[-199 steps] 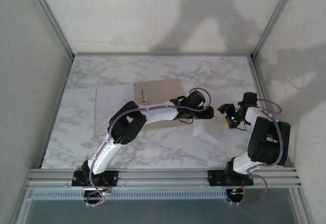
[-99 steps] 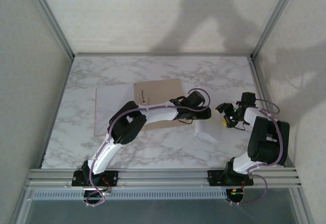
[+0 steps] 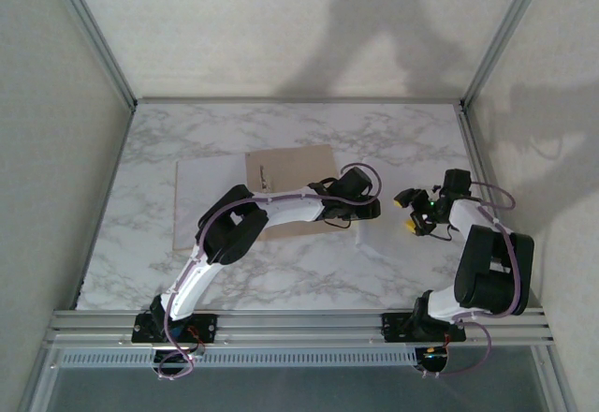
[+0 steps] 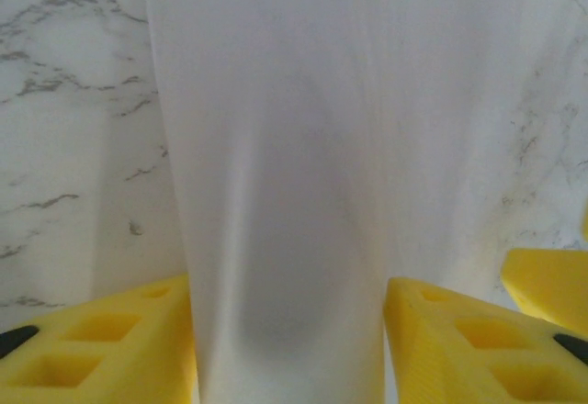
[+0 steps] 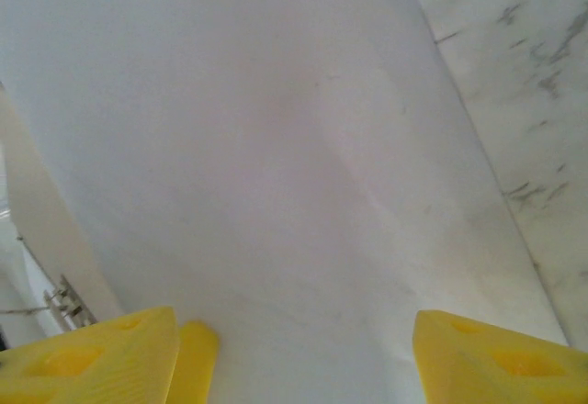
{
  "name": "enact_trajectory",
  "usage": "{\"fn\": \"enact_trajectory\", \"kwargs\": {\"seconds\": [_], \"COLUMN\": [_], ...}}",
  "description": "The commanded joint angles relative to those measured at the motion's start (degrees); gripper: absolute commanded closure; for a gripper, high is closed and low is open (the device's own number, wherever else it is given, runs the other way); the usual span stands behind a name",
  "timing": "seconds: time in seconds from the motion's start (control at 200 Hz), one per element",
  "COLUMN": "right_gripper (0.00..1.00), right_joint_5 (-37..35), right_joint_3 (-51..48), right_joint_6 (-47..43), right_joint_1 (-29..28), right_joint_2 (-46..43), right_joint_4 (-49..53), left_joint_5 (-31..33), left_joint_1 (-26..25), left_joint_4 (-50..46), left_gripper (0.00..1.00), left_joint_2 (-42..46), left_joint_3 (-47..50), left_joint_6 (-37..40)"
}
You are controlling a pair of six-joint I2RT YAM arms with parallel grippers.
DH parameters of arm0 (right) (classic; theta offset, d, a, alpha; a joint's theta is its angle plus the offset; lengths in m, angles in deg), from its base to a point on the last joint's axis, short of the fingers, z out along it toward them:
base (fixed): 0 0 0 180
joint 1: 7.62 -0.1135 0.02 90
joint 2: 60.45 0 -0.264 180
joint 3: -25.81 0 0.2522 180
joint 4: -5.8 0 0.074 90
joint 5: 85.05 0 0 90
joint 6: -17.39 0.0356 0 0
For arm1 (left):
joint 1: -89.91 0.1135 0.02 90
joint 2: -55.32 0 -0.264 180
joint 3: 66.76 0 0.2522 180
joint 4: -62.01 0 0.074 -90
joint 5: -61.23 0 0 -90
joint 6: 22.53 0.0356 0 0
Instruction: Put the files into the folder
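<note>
The left gripper point(image 4: 289, 349) has bright yellow fingers point(image 4: 101, 340). Between them runs a plain white paper sheet point(image 4: 285, 193), shaded soft grey down its middle. Outside them the marble tabletop point(image 4: 73, 147) is white with grey veins. The right gripper point(image 5: 294, 358) has the same yellow fingers point(image 5: 487, 358). The folder point(image 3: 295, 164) is tan-brown.
</note>
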Motion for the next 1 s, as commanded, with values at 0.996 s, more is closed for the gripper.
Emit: {"fn": "enact_trajectory", "kwargs": {"seconds": [0.996], "right_gripper": [0.28], "right_joint_5": [25.42], "right_joint_3": [-3.73], "right_joint_6": [13.53], "right_joint_1": [-0.31], "right_joint_2": [-15.54], "right_joint_4": [-9.84], "left_joint_5": [-19.26], "left_joint_1": [6.09], "left_joint_4": [26.8], "left_gripper": [0.68], "left_joint_2": [12.39], "left_joint_3": [20.95], "left_joint_6": [-13.51]}}
